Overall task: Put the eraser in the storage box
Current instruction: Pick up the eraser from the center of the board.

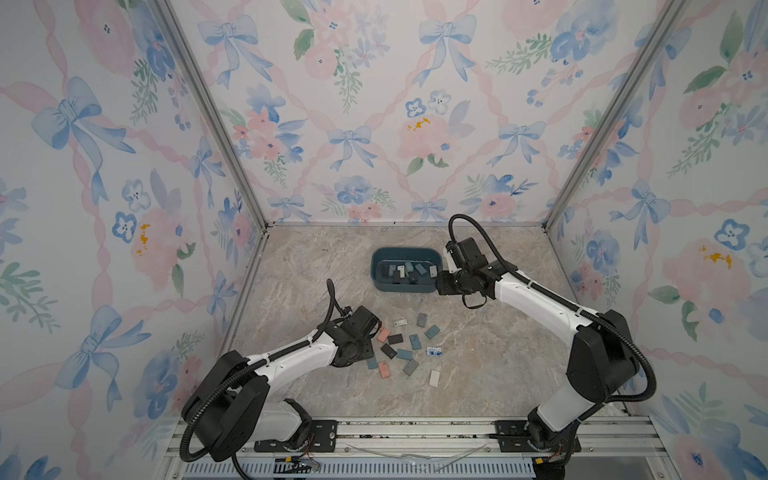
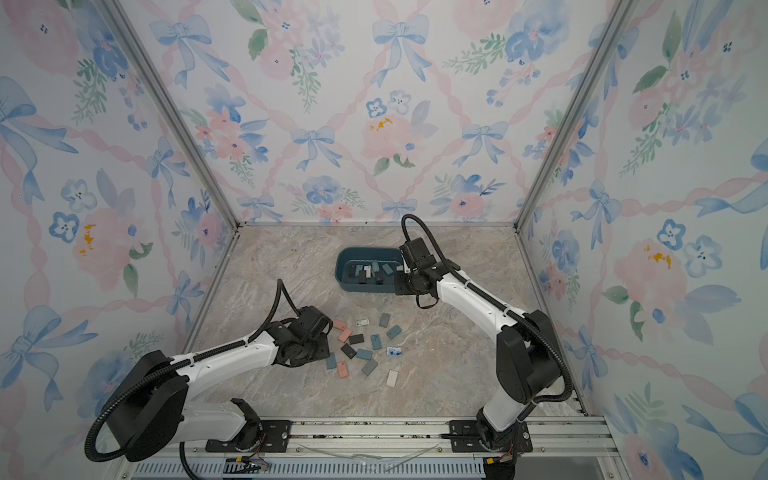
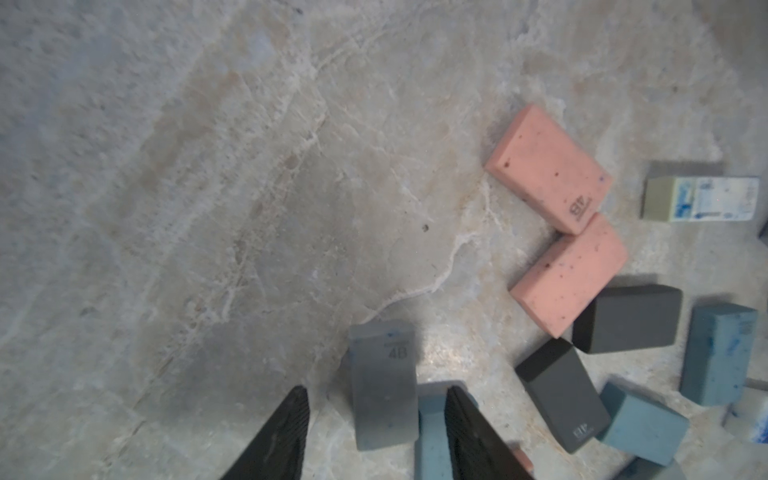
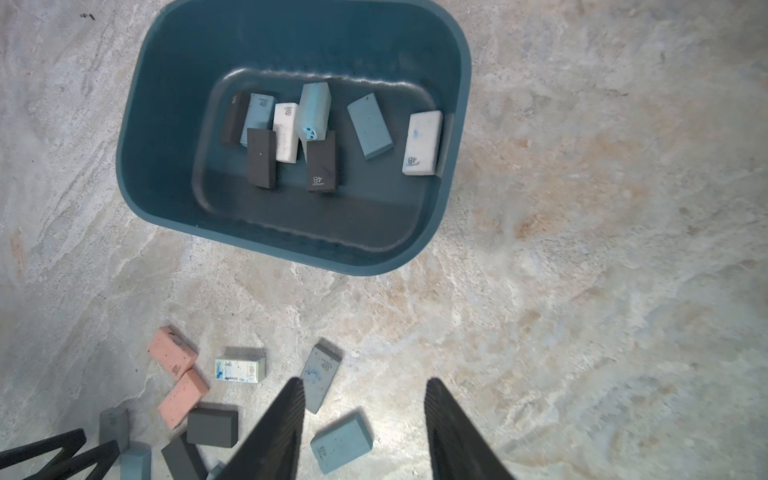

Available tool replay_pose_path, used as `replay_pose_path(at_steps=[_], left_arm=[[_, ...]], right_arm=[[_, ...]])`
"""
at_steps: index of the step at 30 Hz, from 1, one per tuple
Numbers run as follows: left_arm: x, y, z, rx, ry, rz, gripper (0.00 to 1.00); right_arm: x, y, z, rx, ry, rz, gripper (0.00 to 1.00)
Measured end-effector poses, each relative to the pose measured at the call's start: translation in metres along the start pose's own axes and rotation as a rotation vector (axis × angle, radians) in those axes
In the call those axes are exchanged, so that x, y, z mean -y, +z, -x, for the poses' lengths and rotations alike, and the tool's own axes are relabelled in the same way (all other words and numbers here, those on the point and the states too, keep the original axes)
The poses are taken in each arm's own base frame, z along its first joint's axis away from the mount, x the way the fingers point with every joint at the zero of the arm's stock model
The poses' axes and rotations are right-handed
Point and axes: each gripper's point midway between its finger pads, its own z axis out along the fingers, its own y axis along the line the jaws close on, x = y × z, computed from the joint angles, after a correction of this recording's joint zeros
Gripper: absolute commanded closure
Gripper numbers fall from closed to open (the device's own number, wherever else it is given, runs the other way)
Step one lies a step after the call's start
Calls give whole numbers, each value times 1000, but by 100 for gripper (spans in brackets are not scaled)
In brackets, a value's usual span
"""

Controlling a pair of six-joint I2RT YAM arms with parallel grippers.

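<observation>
Between the left gripper's (image 3: 377, 390) black fingers (image 3: 286, 432), which are standing apart, a grey eraser (image 3: 382, 407) is lying on the marble table (image 3: 208, 208), not yet clamped. A gap is showing on one side, and a teal eraser (image 3: 432, 440) is crowding the other finger. Closing well probably means centring on the grey one alone, so the teal neighbour is not getting pinched too. The right gripper (image 4: 361, 415) is hanging empty, fingers apart, near the storage box (image 4: 166, 124), which is sitting well apart from the scattered erasers (image 1: 405, 349) and already holding several.
</observation>
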Motion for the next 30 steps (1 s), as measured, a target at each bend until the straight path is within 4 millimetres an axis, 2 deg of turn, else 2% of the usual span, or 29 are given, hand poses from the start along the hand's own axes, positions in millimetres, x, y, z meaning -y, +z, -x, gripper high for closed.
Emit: replay_pose_path(at_steps=[30], left_arm=[[3,13,2,-19,16,51,60]], right_arm=[[3,1,-1,-2,11,-4,51]])
